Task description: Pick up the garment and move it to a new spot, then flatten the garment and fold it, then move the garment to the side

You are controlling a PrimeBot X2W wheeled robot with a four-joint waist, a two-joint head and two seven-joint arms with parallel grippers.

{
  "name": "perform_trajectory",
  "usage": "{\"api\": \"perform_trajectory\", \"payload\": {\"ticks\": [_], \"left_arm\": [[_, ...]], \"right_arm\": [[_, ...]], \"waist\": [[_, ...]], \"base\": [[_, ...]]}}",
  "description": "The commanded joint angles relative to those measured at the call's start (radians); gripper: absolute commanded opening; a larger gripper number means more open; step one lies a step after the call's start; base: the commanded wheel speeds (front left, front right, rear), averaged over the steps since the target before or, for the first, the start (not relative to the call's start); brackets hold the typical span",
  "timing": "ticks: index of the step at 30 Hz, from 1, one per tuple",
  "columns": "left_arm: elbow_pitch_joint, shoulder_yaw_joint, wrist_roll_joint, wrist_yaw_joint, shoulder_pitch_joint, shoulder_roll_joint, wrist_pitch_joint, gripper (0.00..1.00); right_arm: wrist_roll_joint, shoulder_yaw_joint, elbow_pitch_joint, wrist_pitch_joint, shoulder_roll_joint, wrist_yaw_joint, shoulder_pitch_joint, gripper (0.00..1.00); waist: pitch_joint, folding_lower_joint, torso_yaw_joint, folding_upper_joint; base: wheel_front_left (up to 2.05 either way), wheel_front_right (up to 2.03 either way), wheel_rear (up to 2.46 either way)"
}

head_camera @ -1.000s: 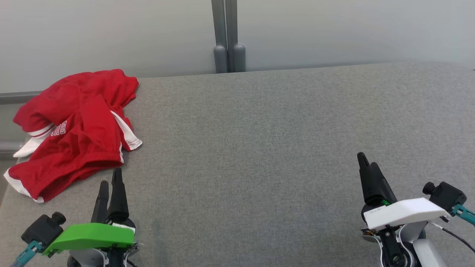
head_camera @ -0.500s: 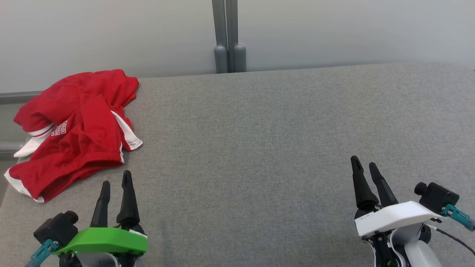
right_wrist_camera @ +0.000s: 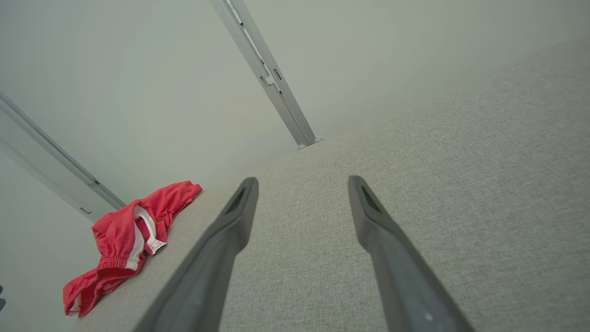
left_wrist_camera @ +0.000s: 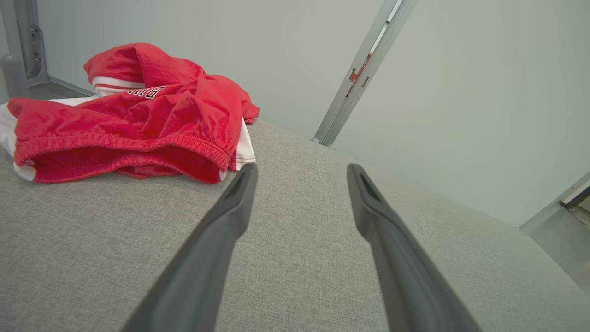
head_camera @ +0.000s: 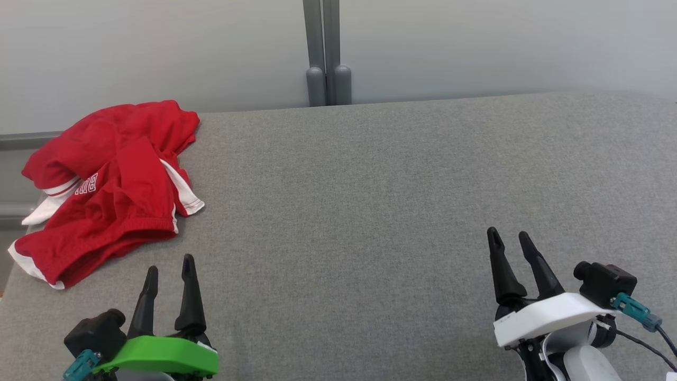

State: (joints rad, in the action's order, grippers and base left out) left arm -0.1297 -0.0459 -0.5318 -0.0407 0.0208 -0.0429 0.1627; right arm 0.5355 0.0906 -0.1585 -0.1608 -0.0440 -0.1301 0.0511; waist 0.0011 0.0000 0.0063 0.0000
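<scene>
Left gripper (head_camera: 170,264) is capped in green, right gripper (head_camera: 509,234) in white; tapered black fingers (head_camera: 500,270) and teal-plugged black cameras (head_camera: 603,279) are fitted.

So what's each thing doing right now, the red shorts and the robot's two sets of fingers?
red shorts: crumpled in a heap at the far left corner of the grey table, not flattened or folded, nothing touching them.
left fingers: open, holding nothing, just short of the shorts.
right fingers: open, holding nothing, far from the shorts.
</scene>
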Motion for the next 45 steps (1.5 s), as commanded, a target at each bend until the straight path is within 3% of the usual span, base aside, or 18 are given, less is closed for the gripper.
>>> {"api": "perform_trajectory", "payload": {"ticks": [1, 45], "left_arm": [[0.007, -0.003, 0.035, 0.005, 0.006, -0.008, 0.010, 1.00], [-0.024, -0.009, 0.354, 0.004, 0.050, -0.010, 0.098, 1.00]], "right_arm": [[-0.029, 0.003, 0.004, -0.012, -0.006, -0.001, -0.005, 1.00], [-0.380, 0.041, -0.001, -0.100, -0.008, -0.001, -0.018, 1.00]], "waist": [[-0.001, 0.0000, 0.000, 0.0000], [-0.003, 0.0000, 0.004, 0.0000]], "base": [[0.00, 0.00, 0.00], [0.00, 0.00, 0.00]]}}
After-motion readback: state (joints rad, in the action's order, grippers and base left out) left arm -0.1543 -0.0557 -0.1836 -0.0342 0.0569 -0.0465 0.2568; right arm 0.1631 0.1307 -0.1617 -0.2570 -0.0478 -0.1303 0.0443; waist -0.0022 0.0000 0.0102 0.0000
